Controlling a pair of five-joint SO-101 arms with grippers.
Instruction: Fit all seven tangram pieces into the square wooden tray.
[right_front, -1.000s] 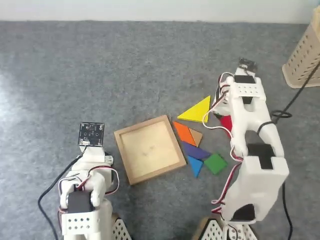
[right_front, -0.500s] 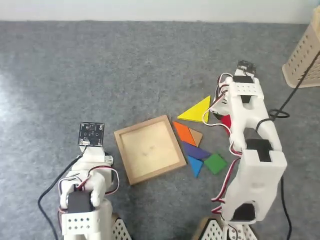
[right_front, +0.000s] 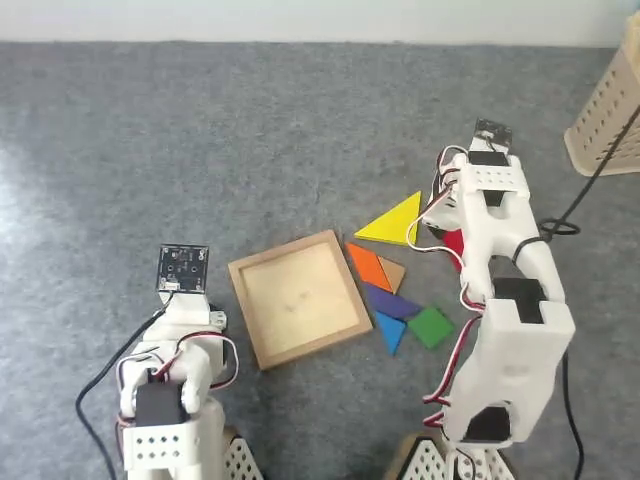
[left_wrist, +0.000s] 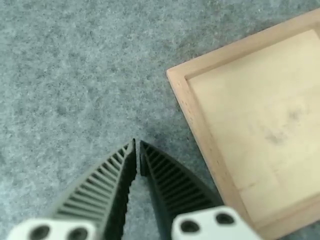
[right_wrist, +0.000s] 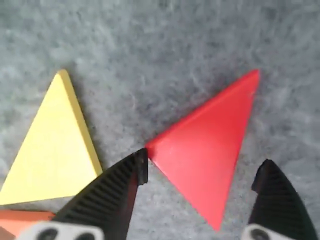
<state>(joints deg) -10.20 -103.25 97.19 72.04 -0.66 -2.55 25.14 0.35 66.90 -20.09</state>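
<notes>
Wooden tray (right_front: 282, 249) bare, pieces (right_front: 390, 300) beside it, left tool (left_wrist: 137, 150) clenched, right tool (right_wrist: 204, 167) released astride red triangle (right_wrist: 205, 145)

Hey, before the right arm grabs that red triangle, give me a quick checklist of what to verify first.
1. The right end effector is open: ok.
2. The red wooden triangle lies between its jaws: ok.
3. The yellow wooden triangle lies apart from the red one: ok.
4. The square wooden tray is bare inside, ready for pieces: ok.
5. The left end effector is shut and outside the tray: ok.
6. The right fingers are low enough to grip: cannot tell.
</notes>
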